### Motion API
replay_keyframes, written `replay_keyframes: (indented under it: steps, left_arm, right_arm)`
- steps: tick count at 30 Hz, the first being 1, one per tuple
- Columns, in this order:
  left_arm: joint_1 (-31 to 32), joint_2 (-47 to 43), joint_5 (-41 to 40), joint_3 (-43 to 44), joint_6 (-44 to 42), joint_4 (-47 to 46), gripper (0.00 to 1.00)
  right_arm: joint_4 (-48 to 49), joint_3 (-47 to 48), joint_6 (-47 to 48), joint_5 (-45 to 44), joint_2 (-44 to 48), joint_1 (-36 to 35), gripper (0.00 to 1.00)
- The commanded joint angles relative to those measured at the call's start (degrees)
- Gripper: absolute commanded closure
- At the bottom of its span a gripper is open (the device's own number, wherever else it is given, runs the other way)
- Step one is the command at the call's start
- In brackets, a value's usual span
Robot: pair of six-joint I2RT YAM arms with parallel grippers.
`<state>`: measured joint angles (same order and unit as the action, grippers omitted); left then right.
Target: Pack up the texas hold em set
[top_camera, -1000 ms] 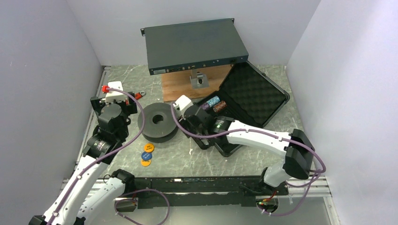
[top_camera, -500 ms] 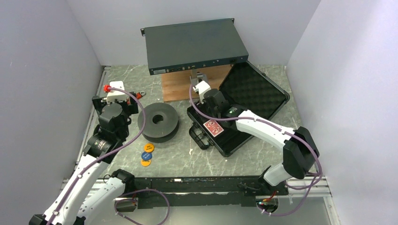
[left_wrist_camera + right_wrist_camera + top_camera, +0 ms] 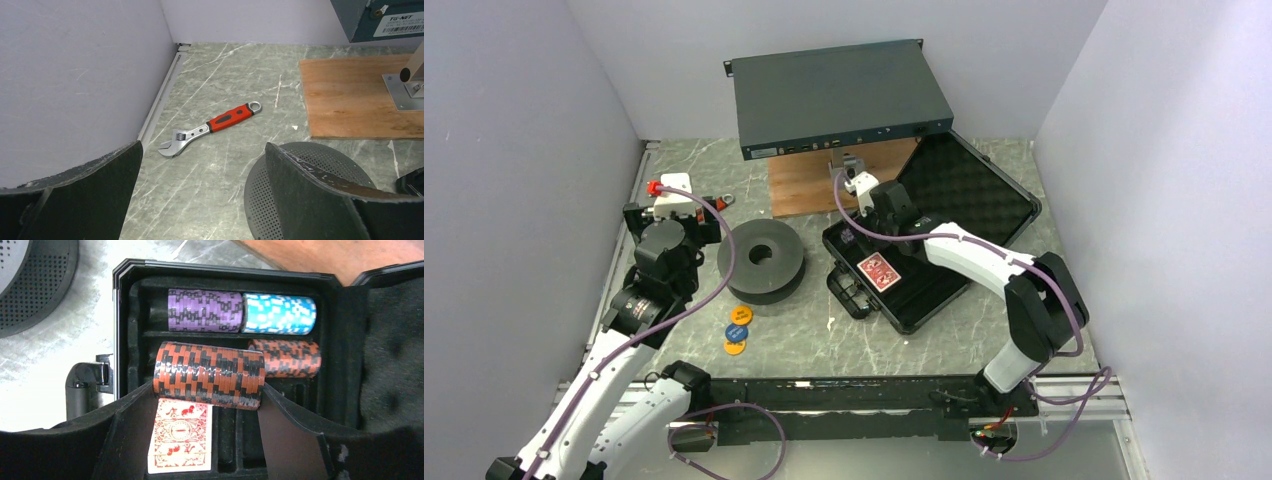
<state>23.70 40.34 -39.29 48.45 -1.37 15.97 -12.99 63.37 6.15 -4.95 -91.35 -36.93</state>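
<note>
The right tool [image 3: 207, 390] is clamped on a brown striped chip stack [image 3: 209, 374]. It grips the stack by its 2 flat ends, so the roll lies on its side and lines up with the long slots of the case tray. The hold suits the slots: the purple stack [image 3: 205, 310] and teal stack [image 3: 279, 314] lie end to end in the far row. A second brown stack [image 3: 287, 357] fills the right half of the next row, leaving the left half free under the held roll. The roll seems to hang just above that gap, though from this angle it may already be seated. The red-backed card deck [image 3: 181, 442] lies flat in the tray, nearer the wrist.

The black case [image 3: 979, 195] stands open at the desk's middle-right, its lid laid back toward the far right corner so the tray can be reached from above. The left tool [image 3: 204, 150] has its jaws wide apart and holds nothing. It sits beside the spool [image 3: 762, 260] toward the desk's left edge, clear of the right arm. 3 discs [image 3: 736, 331] lie on the desk toward the near edge, left of the case, not yet packed
</note>
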Motion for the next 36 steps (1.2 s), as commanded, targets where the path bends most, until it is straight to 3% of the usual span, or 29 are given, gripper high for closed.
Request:
replay_keyframes:
  steps: [1, 36]
  left_arm:
    - [-0.25, -0.35, 1.01, 1.64, -0.13, -0.89, 0.01]
    - [-0.24, 0.44, 1.52, 1.48, -0.47, -0.77, 0.01]
  right_arm:
    - [4.94, 3.53, 1.26, 4.10, -1.50, 0.43, 1.00]
    - [4.82, 6.52, 2.37, 3.52, -10.80, 3.77, 1.00]
